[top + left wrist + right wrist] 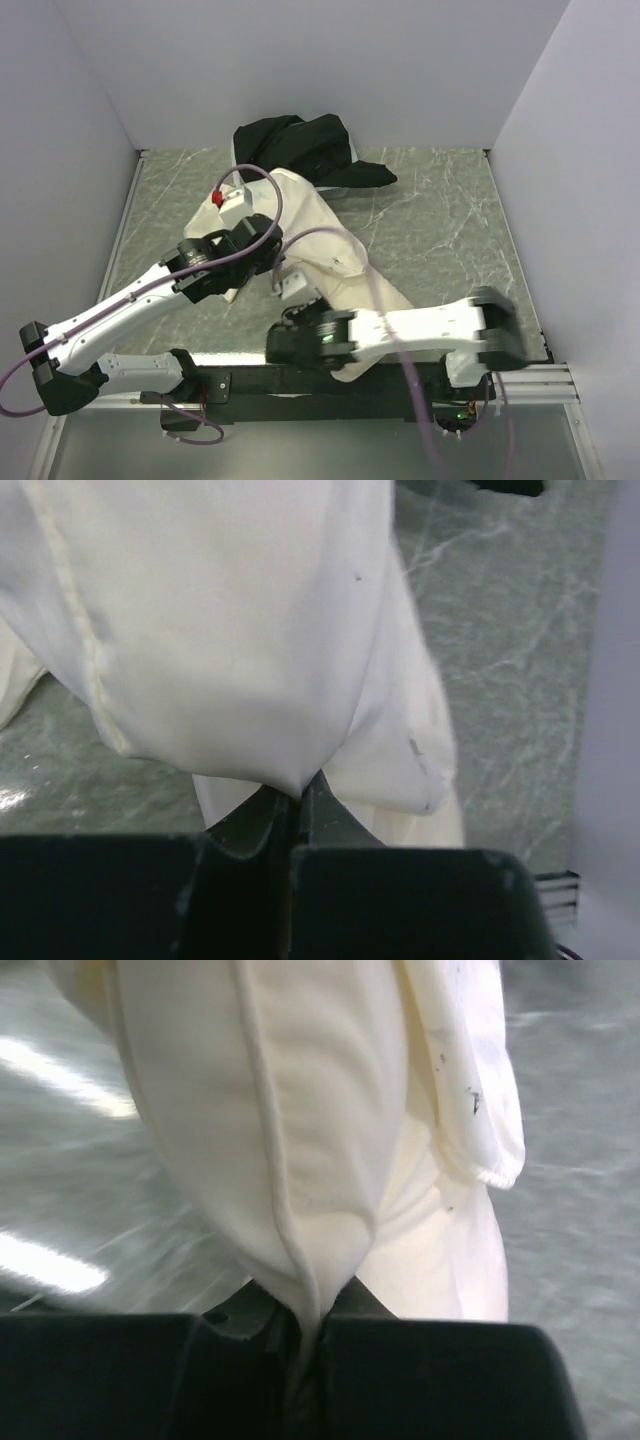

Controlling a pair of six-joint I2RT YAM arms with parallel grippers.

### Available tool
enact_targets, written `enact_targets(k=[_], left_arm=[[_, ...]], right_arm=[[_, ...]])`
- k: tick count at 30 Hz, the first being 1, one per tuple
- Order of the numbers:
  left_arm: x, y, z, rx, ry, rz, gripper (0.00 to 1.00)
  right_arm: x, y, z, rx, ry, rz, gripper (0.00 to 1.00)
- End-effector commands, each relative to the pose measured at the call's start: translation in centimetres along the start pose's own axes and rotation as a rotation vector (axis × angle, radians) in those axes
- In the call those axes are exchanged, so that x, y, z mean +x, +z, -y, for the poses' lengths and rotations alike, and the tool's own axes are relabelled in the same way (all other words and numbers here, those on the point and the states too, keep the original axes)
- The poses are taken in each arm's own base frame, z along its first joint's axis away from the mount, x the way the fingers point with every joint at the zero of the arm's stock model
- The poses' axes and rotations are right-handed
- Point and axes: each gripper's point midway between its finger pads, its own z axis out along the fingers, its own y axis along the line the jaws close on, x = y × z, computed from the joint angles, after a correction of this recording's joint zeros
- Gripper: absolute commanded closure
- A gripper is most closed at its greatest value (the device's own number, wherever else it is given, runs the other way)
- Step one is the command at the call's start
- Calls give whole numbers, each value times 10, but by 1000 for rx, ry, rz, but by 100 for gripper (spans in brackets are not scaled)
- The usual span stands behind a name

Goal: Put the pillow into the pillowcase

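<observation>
Left gripper (295, 802) pinched the thin, shiny, wrinkly pillowcase (230, 630); right gripper (310, 1328) clamped the same cloth (200, 1110) by its corded seam.

The top camera looks down from above and behind the arm bases, taking in the whole table (440, 230). The wrist cameras face out along the left gripper (297, 802) and right gripper (308, 1312), very close to cloth: the left sees the pillowcase (230, 630), also seen from above, and the right sees the same cloth (300, 1110).
</observation>
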Motion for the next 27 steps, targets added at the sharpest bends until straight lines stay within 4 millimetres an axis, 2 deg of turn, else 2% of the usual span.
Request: enact_targets(k=[1,2,3,4,5,6,8,9,10,12,13,15,16,18,19,21,22,24,25,27], left_arm=[[-55,-46,66,265,63,98,98],[-66,-56,80,318,58,119,95],[-70,-63,88,357,72,123,89],[-73,-70,96,408,119,132,67],[-84,-82,109,469,109,158,53],[-90,-90,114,500,108,176,38],[-101,-107,125,572,134,211,31],[-107,-115,125,590,132,229,22],[-109,-118,123,602,154,244,20],[-114,-126,114,602,156,268,16],[-110,-120,107,575,174,264,16],[-99,-109,87,508,213,243,18],[-84,-94,76,462,244,215,20],[-68,-84,58,422,272,197,26],[-46,-71,47,399,310,165,28],[-34,-69,39,416,320,161,32],[-17,-61,36,427,353,145,33],[-12,-55,28,402,354,162,35],[-3,-50,24,395,383,155,35],[-2,-45,24,383,382,179,39]], right_arm=[[-75,-58,25,-516,270,96,100],[-88,-79,16,-689,299,109,100],[-97,-76,31,-711,348,114,100],[-108,-86,43,-753,382,143,100],[-109,-90,45,-787,379,136,100],[-110,-89,49,-789,386,135,100],[-108,-79,52,-784,400,122,100],[-105,-77,50,-807,405,108,100],[-94,-65,50,-790,412,82,100],[-95,-64,45,-832,446,90,100],[-88,-60,44,-833,458,84,100],[-93,-59,44,-847,491,103,100],[-92,-57,43,-847,496,97,100],[-97,-55,47,-846,518,102,100],[-99,-58,48,-857,526,108,100],[-103,-56,51,-857,540,116,100],[-108,-57,54,-858,550,124,100],[-110,-56,57,-856,555,121,100],[-113,-56,58,-859,557,123,100],[-115,-58,60,-865,559,127,100]])
